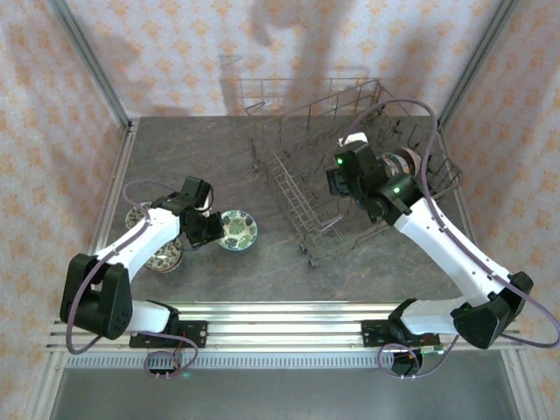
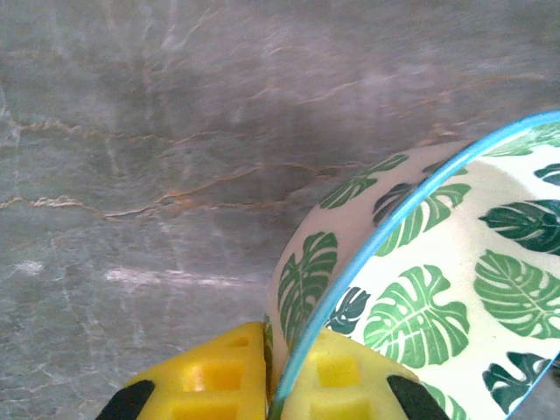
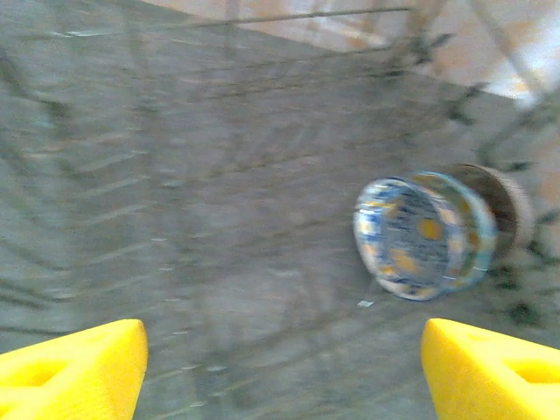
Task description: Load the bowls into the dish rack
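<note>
We have our left hand shut tight on the leaf-print bowl, which is held just above the bench left of the middle, well apart from the dish rack. In the left wrist view the yellow fingers pinch the bowl's wall at the near edge, one outside and one inside, and the blue rim runs up between them. Beyond that edge we see bare grey stone.

Two more bowls lie close to our left arm. A pale patterned bowl sits near the bench's left edge, and a darker bowl is partly tucked under the forearm. The strip of bench between the leaf-print bowl and the rack's near corner is bare, and so is the far-left stretch up to the back wall.

The rack stands at an angle on the right half of the bench. Its far side is near the back wall and its right side is close to the corner post. Our right arm reaches over the rack's near side, with the right hand above the tines.

The right wrist view is blurred. The fingers there stand wide apart with nothing between them. Ahead, a blue-and-white bowl stands on edge among the wires with its mouth turned toward us. A light-blue-rimmed bowl sits just behind it, with a tan bowl behind that one, and we cannot tell whether they touch. To their left the rack floor is open.
</note>
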You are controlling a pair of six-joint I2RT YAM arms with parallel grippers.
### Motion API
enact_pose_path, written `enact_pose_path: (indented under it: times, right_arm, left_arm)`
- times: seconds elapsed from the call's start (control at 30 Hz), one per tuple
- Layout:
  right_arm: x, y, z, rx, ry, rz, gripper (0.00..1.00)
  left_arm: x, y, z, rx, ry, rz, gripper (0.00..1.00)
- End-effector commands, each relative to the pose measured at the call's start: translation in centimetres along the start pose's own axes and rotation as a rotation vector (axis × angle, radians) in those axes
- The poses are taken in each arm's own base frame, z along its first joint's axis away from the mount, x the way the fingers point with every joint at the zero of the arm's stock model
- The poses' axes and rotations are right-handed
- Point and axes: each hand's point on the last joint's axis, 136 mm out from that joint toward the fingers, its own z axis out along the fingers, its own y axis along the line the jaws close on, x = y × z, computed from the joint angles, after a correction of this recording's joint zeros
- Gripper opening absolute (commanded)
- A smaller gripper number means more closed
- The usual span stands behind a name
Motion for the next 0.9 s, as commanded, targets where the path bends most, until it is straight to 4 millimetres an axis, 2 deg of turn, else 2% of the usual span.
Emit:
enact_pose_path:
  times: [0.0, 0.2, 0.33, 0.5, 0.63, 0.87]
  right_arm:
    - [0.7, 4.9, -0.6, -0.259, 0.114, 0.048, 0.78]
    - [-1.6, 8.4, -0.8, -0.416, 0.127, 0.118, 0.73]
    - [-3.3, 10.2, -1.4, -0.513, 0.114, 0.157, 0.71]
    - [-4.2, 12.5, -2.0, -0.631, 0.138, 0.18, 0.69]
    - [-4.2, 12.8, -1.6, -0.637, 0.145, 0.195, 0.67]
    - [-3.8, 13.8, -1.3, -0.679, 0.181, 0.21, 0.53]
  left_arm:
    - [-2.1, -3.6, -4.6, 0.116, -0.116, 0.05, 0.0]
    - [-3.8, -6.8, -9.8, 0.169, -0.232, 0.114, 0.0]
    - [-4.7, -9.6, -12.2, 0.217, -0.286, 0.195, 0.0]
    - [-5.3, -12.4, -14.0, 0.254, -0.328, 0.257, 0.0]
    - [-5.3, -14.3, -15.2, 0.287, -0.353, 0.3, 0.0]
    - [-5.0, -16.3, -15.9, 0.306, -0.362, 0.355, 0.0]
